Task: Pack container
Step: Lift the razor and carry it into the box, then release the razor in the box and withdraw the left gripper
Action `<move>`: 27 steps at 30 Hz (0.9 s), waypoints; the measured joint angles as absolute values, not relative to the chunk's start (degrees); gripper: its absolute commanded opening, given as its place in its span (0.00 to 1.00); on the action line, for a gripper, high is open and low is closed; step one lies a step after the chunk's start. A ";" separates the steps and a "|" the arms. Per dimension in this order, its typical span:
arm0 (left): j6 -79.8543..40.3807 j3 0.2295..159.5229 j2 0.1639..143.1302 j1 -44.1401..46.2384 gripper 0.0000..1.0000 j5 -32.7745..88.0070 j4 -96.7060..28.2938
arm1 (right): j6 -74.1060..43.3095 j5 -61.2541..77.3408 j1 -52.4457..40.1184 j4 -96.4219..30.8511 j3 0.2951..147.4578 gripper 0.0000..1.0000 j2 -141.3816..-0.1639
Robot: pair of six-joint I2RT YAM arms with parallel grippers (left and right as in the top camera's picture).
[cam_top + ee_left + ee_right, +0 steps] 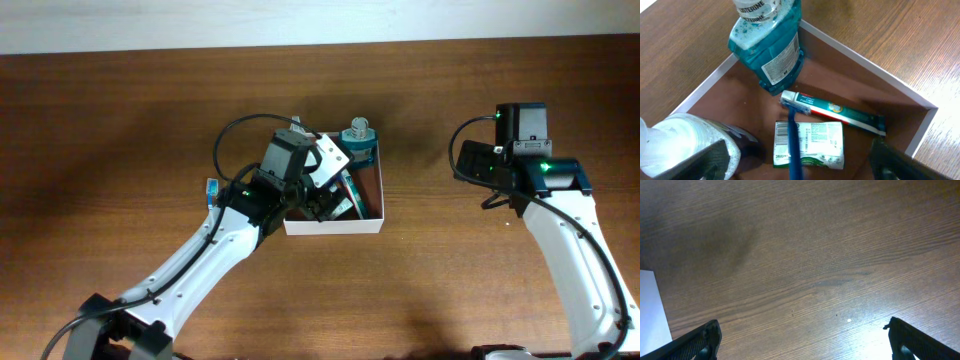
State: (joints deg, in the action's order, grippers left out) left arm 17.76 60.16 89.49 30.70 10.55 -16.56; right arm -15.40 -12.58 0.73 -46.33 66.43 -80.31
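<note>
The container (335, 227) is a shallow white-walled box with a reddish-brown bottom (740, 100), at the table's middle. In it lie a teal mouthwash bottle (767, 45), a toothpaste tube (835, 111), a green-and-white sachet (815, 142), a blue razor (794, 140) across the sachet, and a white-topped bottle (680, 137). My left gripper (800, 167) hangs open over the box, fingers (707, 160) wide of the razor handle and not touching it. My right gripper (805, 340) is open over bare wood, right of the box (468, 165).
A small blue-and-white item (212, 190) lies on the table just left of my left arm. A white edge (650, 310) shows at the left of the right wrist view. Brown wood table (120, 120) runs all round; a pale wall borders the far edge.
</note>
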 measured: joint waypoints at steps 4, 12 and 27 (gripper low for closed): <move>15.35 60.18 86.30 30.22 0.93 10.55 -18.70 | -15.42 -12.58 0.73 -46.33 66.43 0.99 -80.31; 8.84 61.32 73.45 24.03 0.92 7.35 -36.53 | -15.38 -12.58 0.73 -46.33 66.43 0.99 -80.31; -2.09 57.60 80.44 10.37 0.92 3.86 -44.95 | -15.35 -12.58 0.73 -46.33 66.43 0.99 -80.31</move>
